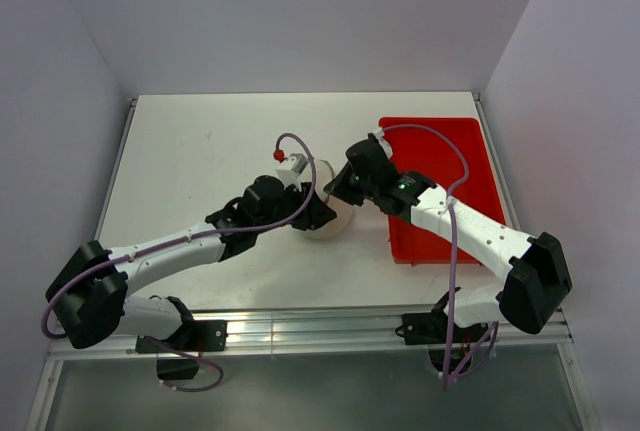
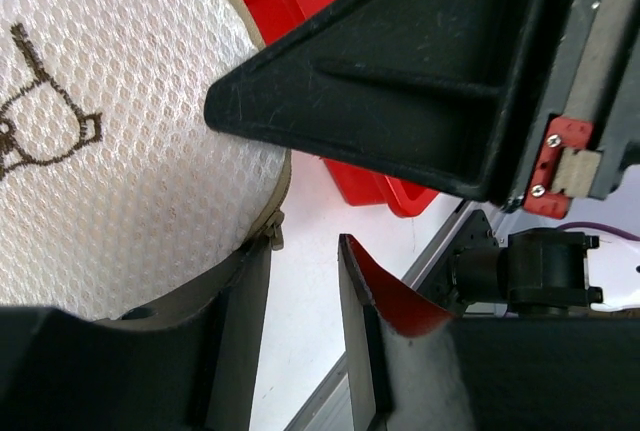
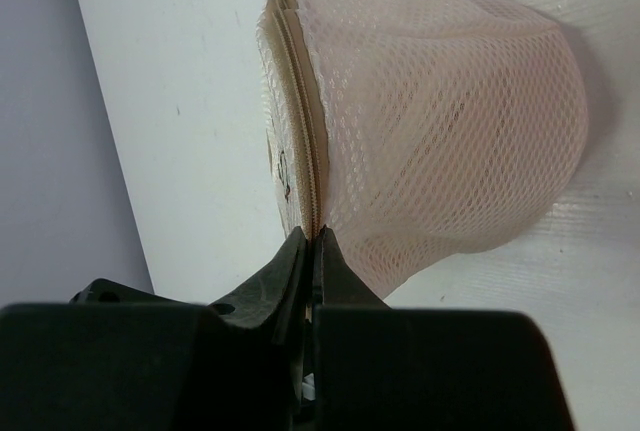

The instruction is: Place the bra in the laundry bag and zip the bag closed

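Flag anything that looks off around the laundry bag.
Nothing stands out. The laundry bag sits intact on the table. The visible stretch of its zip is closed, and the right gripper is pinched shut on the seam.

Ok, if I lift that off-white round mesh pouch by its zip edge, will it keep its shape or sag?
Probably sags: the off-white mesh pouch has thin netting that bulges and creases. Likely light, since only soft peach fabric shows through. The right gripper pinches just the zip seam, so it may swing or twist.
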Motion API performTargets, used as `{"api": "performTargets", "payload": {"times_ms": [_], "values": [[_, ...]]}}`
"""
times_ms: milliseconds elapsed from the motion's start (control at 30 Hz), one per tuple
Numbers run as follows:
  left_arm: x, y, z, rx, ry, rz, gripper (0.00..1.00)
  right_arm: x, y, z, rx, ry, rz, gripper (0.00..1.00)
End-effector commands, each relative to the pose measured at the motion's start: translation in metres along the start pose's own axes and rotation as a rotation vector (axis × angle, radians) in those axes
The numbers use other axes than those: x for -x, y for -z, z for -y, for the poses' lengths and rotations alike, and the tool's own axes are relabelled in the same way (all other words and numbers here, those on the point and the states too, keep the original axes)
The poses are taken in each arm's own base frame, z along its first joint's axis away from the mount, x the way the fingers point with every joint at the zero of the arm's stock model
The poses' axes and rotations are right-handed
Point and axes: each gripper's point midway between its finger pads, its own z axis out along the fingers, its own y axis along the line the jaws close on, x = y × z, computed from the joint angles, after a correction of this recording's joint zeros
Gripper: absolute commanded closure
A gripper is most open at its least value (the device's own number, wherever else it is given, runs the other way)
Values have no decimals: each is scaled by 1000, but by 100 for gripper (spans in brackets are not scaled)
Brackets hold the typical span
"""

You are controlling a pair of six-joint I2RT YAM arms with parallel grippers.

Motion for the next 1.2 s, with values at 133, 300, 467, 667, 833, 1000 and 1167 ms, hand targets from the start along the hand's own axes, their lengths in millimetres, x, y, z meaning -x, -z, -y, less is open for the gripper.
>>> {"api": "performTargets", "payload": {"times_ms": [133,300,467,667,833,1000,1167], "values": [[33,-4,15,-50,9,90,62,5,10,-17,45,-8,6,100],[32,-7,8,-18,16,85,65,5,10,-18,46,-7,5,100],[33,-7,3,6,29,94,72,4,9,-16,43,-8,2,100],[31,-6,-4,36,42,101,95,4,7,-15,36,-2,2,100],[26,5,-15,93,49,96,100,5,6,-13,28,14,7,100],[20,25,-50,210,80,107,100,11,4,-9,11,25,19,100],[18,50,-75,272,112,124,100,18,3,-9,11,42,24,100]]}}
